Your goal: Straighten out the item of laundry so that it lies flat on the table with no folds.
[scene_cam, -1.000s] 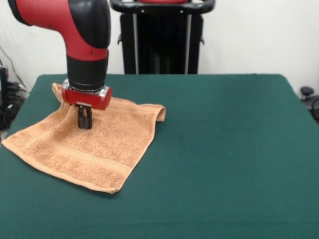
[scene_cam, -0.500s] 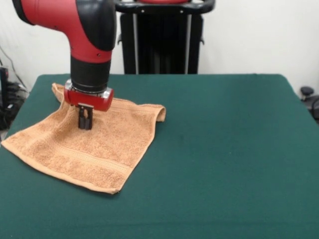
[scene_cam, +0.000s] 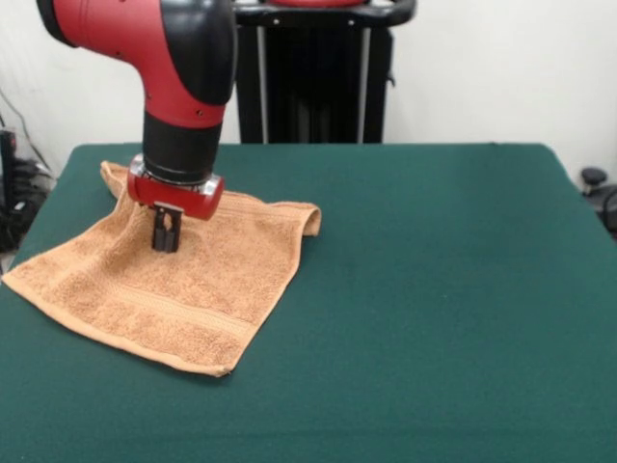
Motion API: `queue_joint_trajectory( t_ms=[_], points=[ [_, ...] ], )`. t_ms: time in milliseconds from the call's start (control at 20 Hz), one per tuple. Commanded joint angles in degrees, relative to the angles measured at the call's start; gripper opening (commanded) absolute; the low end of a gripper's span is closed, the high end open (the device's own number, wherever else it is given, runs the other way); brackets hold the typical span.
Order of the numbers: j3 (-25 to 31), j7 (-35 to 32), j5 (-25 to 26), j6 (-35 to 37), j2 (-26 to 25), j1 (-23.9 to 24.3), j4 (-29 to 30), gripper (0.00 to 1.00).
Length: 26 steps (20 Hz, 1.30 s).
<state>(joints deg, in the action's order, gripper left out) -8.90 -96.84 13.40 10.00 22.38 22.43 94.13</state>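
Note:
The orange-tan item of laundry [scene_cam: 193,280] lies spread on the left part of the dark green table [scene_cam: 434,289]. Its far right corner [scene_cam: 310,217] curls up in a small fold, and its far left corner [scene_cam: 113,176] is rumpled. A woven band runs near its front edge. My gripper [scene_cam: 166,241] hangs straight down over the towel's far half, its tips at or just above the cloth. The fingers stand close together, shut, and I see no cloth lifted between them.
The towel's left corner [scene_cam: 10,280] reaches the table's left edge. A black stand [scene_cam: 313,77] rises behind the table's far edge. Dark equipment [scene_cam: 600,188] sits off the right side.
The arm's upper body has drifted slightly to the right. The gripper has stayed in place over the towel. The towel has not moved.

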Motion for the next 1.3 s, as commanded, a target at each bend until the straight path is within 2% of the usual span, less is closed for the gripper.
queue_joint_trajectory(
  t_ms=[50, 600, 900, 1300],
  points=[
    [13.03, -13.07, -7.94, -5.97, -10.15, -5.07, -8.04, 0.00],
    [9.92, -14.04, -15.38, 0.08, -9.39, -8.62, -11.07, 0.00],
    [6.10, -11.67, -14.58, 2.33, -9.12, -12.47, -13.90, 0.00],
    [5.98, -9.99, -15.34, 11.23, -8.79, -14.77, -17.60, 0.00]
  ],
)
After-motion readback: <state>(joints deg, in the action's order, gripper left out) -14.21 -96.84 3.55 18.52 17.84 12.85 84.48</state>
